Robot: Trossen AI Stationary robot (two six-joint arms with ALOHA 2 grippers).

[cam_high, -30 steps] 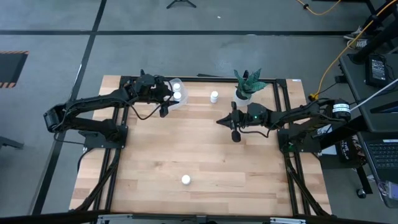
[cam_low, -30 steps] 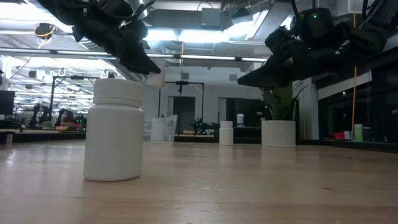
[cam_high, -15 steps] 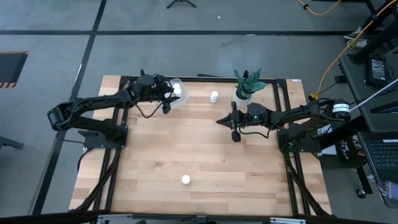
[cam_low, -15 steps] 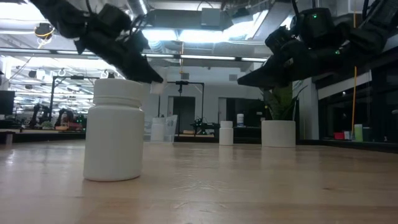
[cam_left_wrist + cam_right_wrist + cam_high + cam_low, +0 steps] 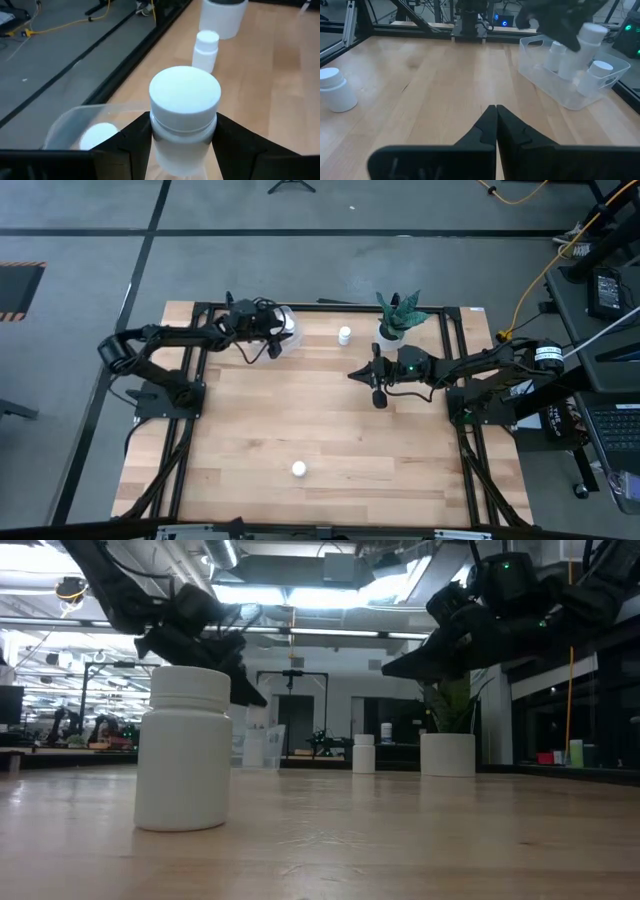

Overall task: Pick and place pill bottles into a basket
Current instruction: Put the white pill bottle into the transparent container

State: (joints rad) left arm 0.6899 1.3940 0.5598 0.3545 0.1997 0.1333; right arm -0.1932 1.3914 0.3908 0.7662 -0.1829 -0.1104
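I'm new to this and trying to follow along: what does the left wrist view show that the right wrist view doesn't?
Only the left wrist view shows the held bottle close up between the left gripper fingers, plus the pot.
Only the right wrist view shows the right gripper shut and empty, and two bottles standing in the basket.
Both show the basket and a bottle standing loose on the table, but not the same one.

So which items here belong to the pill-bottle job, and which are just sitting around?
Job:
held bottle in left gripper, over the basket
bottles already in basket
far bottle
near bottle

Lying about:
plant pot
right gripper, shut and empty
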